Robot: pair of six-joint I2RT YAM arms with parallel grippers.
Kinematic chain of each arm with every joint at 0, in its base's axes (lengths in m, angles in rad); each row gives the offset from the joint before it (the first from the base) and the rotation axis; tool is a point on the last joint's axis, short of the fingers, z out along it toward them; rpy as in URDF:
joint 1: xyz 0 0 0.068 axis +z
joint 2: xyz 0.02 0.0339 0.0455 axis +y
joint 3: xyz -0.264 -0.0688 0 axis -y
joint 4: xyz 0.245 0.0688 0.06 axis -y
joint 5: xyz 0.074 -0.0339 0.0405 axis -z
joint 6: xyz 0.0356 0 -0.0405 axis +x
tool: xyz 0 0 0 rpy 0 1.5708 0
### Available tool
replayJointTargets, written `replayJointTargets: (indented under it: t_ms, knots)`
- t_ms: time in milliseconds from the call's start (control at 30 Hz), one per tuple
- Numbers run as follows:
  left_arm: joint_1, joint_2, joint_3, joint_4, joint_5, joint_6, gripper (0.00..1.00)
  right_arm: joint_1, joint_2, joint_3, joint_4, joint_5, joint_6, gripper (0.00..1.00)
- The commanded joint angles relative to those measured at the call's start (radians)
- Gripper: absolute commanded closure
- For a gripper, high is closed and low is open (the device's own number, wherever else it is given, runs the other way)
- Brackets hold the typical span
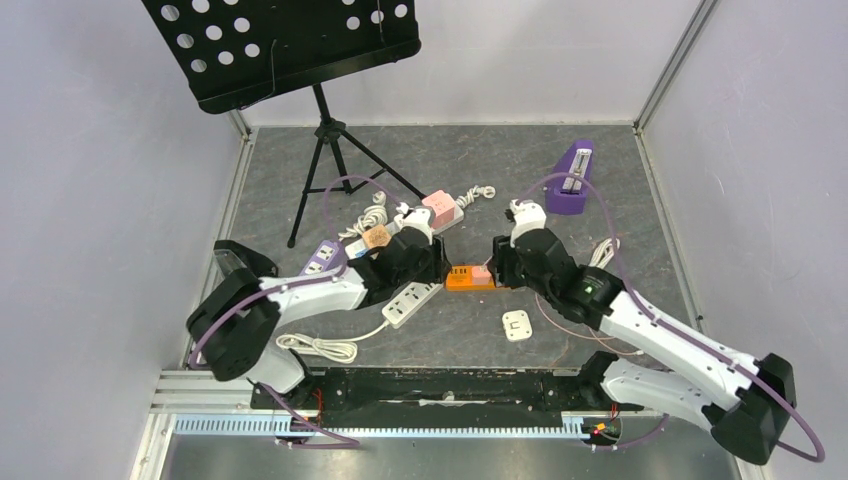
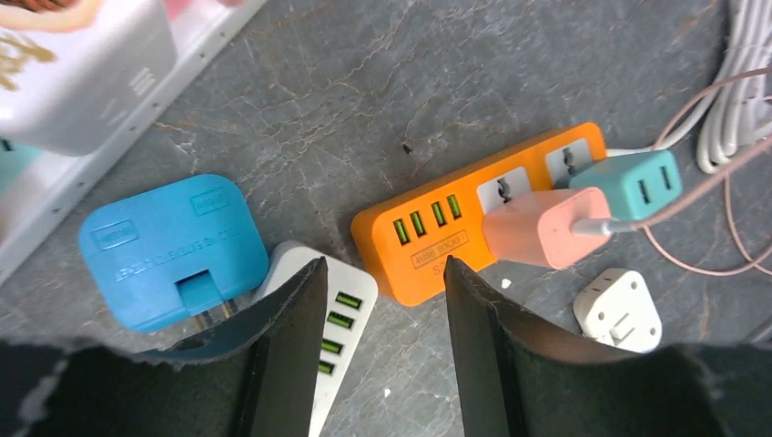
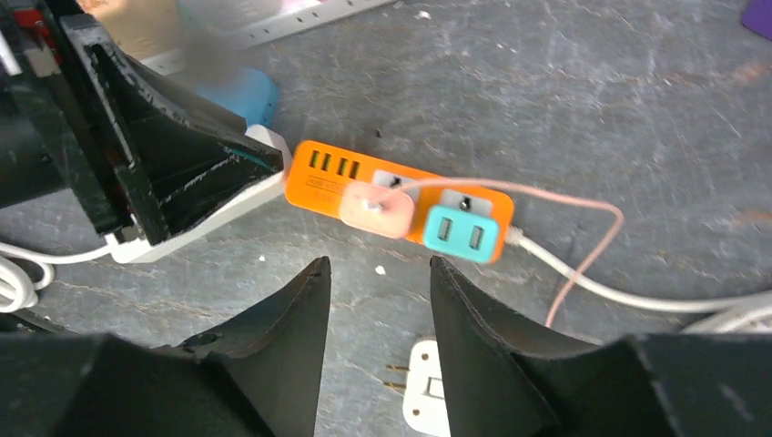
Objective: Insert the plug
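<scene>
Reaching inward in the top view, the left gripper (image 1: pixel 443 270) and right gripper (image 1: pixel 497 270) flanked the orange power strip (image 1: pixel 460 279), one at each end, with the pink plug (image 1: pixel 482 272) on its right part. In the left wrist view, that gripper's fingers (image 2: pixel 291 337) stood partly apart and clamped nothing, the strip's green-port end lying in the gap. The pink plug sat in a socket, just beside a teal plug (image 2: pixel 628 182). In the right wrist view, the right gripper's fingers (image 3: pixel 282 337) were parted and empty, just short of the pink plug; a white adapter (image 3: pixel 428 401) lay near them.
</scene>
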Motion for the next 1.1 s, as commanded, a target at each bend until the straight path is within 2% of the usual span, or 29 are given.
replayJointTargets:
  t_ms: [0, 333, 533, 767, 1067]
  knots:
    - [0.006, 0.092, 0.082, 0.056, 0.037, -0.082, 0.44, -0.033, -0.069, -0.064, -0.082, 0.039, 0.044, 0.55]
    - [0.004, 0.241, 0.094, 0.145, 0.052, -0.070, 0.47, -0.168, -0.083, -0.281, 0.041, -0.015, 0.089, 0.61]
    - [0.001, 0.278, 0.098, 0.191, 0.080, -0.073, 0.50, -0.186, -0.071, -0.427, 0.293, -0.029, 0.054, 0.64]
    - [-0.009, 0.325, 0.127, 0.211, 0.116, -0.090, 0.56, -0.186, 0.001, -0.494, 0.499, -0.019, 0.032, 0.66]
    - [-0.020, 0.409, 0.169, 0.289, 0.096, -0.161, 0.60, -0.217, 0.088, -0.533, 0.682, 0.096, 0.035, 0.68]
